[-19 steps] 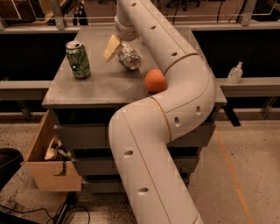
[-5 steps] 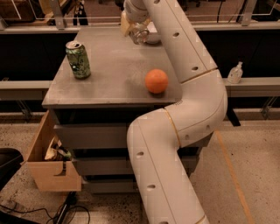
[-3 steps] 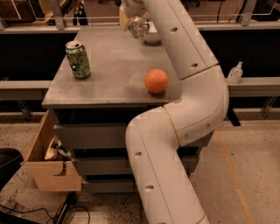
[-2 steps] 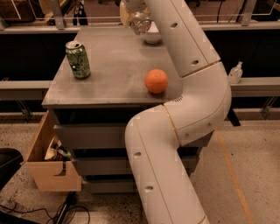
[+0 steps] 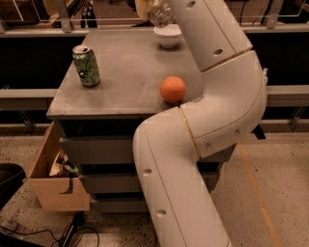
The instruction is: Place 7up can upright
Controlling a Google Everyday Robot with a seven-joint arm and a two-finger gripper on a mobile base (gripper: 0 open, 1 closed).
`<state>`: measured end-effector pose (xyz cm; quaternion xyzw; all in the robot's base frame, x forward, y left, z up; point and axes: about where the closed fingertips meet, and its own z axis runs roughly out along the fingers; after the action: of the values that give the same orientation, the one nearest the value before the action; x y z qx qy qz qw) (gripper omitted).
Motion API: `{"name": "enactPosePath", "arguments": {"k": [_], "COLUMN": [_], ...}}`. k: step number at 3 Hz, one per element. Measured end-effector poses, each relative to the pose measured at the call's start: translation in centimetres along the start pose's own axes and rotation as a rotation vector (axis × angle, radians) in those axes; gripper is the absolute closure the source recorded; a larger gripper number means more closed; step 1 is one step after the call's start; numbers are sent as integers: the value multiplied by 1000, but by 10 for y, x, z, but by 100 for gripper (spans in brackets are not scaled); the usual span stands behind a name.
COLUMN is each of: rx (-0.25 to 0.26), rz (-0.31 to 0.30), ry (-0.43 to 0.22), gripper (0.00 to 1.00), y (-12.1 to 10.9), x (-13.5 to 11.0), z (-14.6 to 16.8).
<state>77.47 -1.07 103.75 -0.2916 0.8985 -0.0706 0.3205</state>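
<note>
The 7up can (image 5: pixel 161 14), silvery-grey, hangs in the air at the top edge of the camera view, just above and left of a white bowl (image 5: pixel 167 35). My gripper (image 5: pixel 150 10) is shut on it, with pale yellowish fingers (image 5: pixel 142 8) on its left side, partly cut off by the frame. The can looks tilted; its top is out of view. My white arm sweeps down the right side of the grey table (image 5: pixel 128 62).
A green patterned can (image 5: pixel 87 65) stands upright at the table's left. An orange ball (image 5: pixel 173 89) lies near the front edge beside my arm. An open cardboard box (image 5: pixel 54 185) sits on the floor at lower left, with cables nearby.
My gripper has lifted the can from the table near the ball and carried it up and away, over the bowl at the far side. Ball and green can have not moved.
</note>
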Motion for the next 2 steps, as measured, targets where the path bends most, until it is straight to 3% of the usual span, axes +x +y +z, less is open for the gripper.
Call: {"name": "enactPosePath", "arguments": {"k": [2], "rx": [81], "rz": [-39], "ry": [54], "gripper": [100], "y": [-20], "x": [9], "z": [-57]}}
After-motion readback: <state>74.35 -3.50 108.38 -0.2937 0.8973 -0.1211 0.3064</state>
